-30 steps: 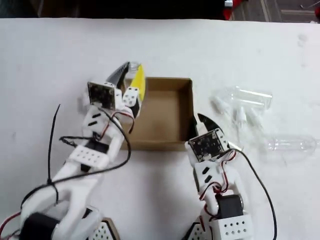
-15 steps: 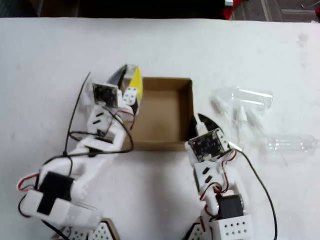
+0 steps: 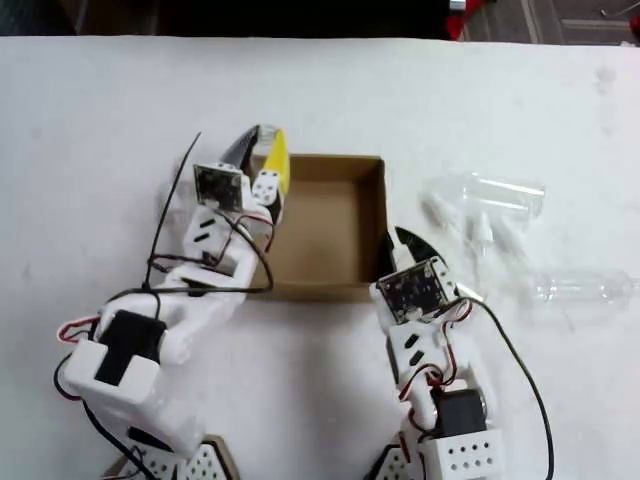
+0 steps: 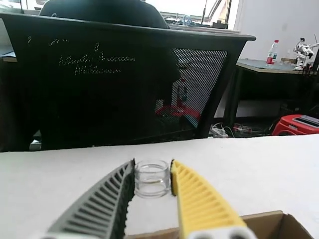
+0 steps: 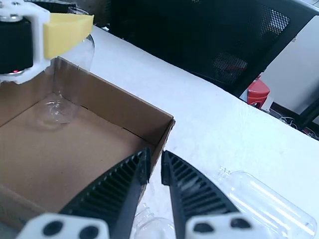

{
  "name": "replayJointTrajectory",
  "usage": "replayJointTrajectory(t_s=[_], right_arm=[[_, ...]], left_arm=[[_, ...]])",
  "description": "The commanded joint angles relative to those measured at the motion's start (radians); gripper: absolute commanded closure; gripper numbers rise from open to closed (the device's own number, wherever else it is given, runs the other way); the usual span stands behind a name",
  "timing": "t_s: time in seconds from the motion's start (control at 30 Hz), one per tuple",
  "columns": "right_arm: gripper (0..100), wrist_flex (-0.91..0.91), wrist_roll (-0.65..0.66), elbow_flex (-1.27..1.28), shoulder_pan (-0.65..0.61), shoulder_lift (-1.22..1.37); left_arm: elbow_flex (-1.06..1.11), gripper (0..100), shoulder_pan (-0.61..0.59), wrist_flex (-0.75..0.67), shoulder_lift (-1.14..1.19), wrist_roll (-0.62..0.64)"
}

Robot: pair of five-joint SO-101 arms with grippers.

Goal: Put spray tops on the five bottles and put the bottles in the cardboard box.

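left claw [image 4: 152, 167] grips bottle [image 4: 152, 179] neck at cardboard box [image 3: 322, 228] edge

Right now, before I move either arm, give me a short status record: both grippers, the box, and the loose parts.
left gripper: shut on the neck of a clear bottle
held bottle: upright, mouth open, no spray top on it
held bottle position: at the far left corner of the cardboard box, base apparently down inside it
right gripper: slightly open, holding nothing, by the box's near right corner
loose bottles: two clear ones lying on the table right of the box
spray tops: white, loose among those bottles
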Motion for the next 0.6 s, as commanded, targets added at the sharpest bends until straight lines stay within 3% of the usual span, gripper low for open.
replayJointTrajectory(t_s=[0.0,0.57], right_arm=[[97.4,-0.028,0.011,0.009,0.01,-0.004],[97.4,-0.027,0.011,0.009,0.008,-0.004]], left_arm=[[-0.043,98,-0.018,-0.035,-0.007,-0.046],[-0.046,98,-0.036,-0.028,-0.005,-0.052]])
